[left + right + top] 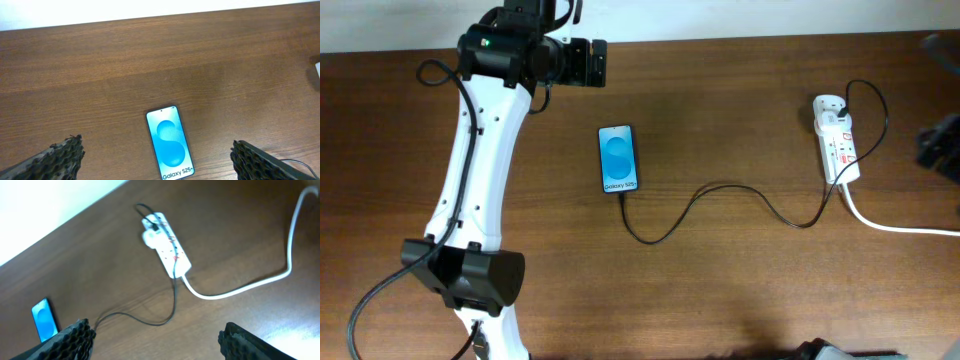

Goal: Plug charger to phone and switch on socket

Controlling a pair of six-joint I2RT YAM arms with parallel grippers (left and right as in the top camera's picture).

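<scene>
The phone (619, 158) lies flat mid-table with its blue screen lit. It also shows in the left wrist view (170, 142) and the right wrist view (44, 317). The charger cable (720, 190) runs from the phone's bottom edge in a curve to the white socket (836, 140), where a black plug sits in it (167, 245). The cable's tip touches the phone's bottom edge; I cannot tell if it is seated. My left gripper (157, 149) is open and empty, above and behind the phone. My right gripper (155, 332) is open and empty, off to the socket's right.
The socket's thick white cord (240, 287) trails off toward the table's right edge (910, 228). The left arm (470, 180) stretches along the table's left side. A white wall borders the far edge of the table.
</scene>
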